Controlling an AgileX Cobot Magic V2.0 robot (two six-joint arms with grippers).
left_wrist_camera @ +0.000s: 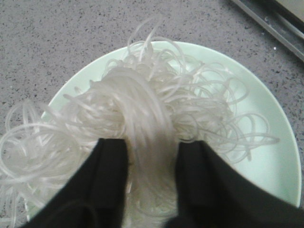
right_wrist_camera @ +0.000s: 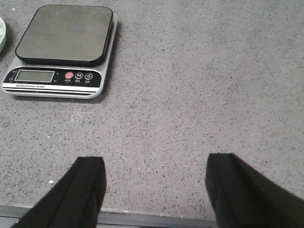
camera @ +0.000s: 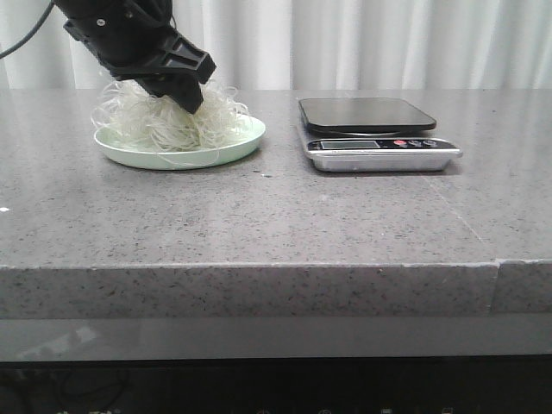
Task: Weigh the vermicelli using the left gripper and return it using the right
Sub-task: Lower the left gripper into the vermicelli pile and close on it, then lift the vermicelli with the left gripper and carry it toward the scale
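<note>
Left gripper (left_wrist_camera: 151,164) down in the vermicelli (left_wrist_camera: 142,128), fingers (left_wrist_camera: 111,166) closed on a thick bunch of strands between them. Nest resting on the pale green plate (camera: 246,138), left of the scale (camera: 371,129). Right gripper (right_wrist_camera: 156,185) spread wide, empty, over bare counter (right_wrist_camera: 199,85).

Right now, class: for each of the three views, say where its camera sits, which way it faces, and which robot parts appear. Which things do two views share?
Front: faces forward across the table; left gripper in the vermicelli.
Left wrist: looks down on vermicelli and plate; jaws straddle a bundle.
Right wrist: looks down on the scale; right gripper open.
Shared: scale, plate.
</note>
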